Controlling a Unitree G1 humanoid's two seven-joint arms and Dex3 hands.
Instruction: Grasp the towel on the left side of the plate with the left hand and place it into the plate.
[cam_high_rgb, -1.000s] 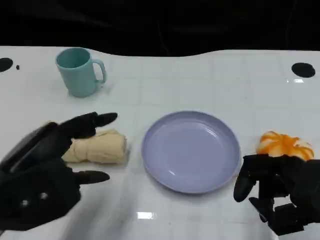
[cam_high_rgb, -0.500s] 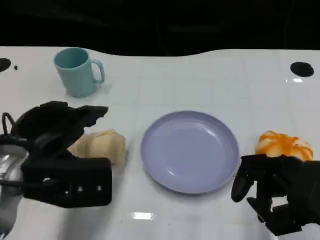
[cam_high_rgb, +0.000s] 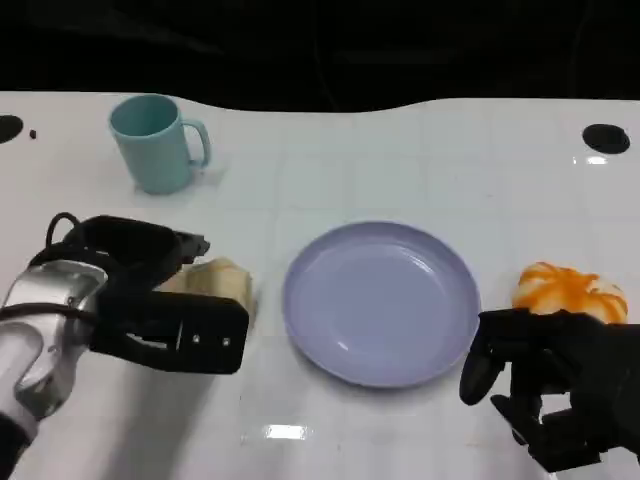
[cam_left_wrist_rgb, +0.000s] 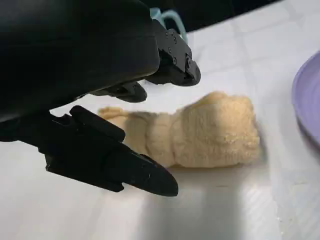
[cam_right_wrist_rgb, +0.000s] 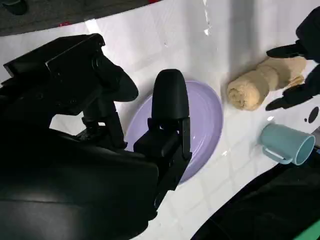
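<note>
Two hands under inspection: left hand (cam_high_rgb: 150, 300) is working, right hand (cam_high_rgb: 560, 385) is idling at 4 o'clock of the plate (cam_high_rgb: 380, 300).
Change noted: over the last second the left hand has been turning over and coming down; it is now hanging low over the towel's (cam_high_rgb: 215, 285) outer end, where a second ago it was standing off with fingers spread.
Fingers, left: in the left wrist view the fingers (cam_left_wrist_rgb: 125, 170) are lying apart on either side of the towel (cam_left_wrist_rgb: 200, 132), bracketing it; no contact is showing, and nothing is held.
Fingers, right: curling loosely inward with nothing in them, near the orange object (cam_high_rgb: 570, 290).
Towel position: rolled, lying on the surface (cam_high_rgb: 400, 160) at 9 o'clock of the plate, just beside its rim and not yet lifted.
Bystanders: teal mug (cam_high_rgb: 155, 140) is standing at 10 o'clock of the plate, well apart from it.
Assessment: approach is looking all but complete; closing on the roll is judged the step now in hand.
Risk: grip is falling toward one end, so the roll may be sagging or unwinding on lifting.
</note>
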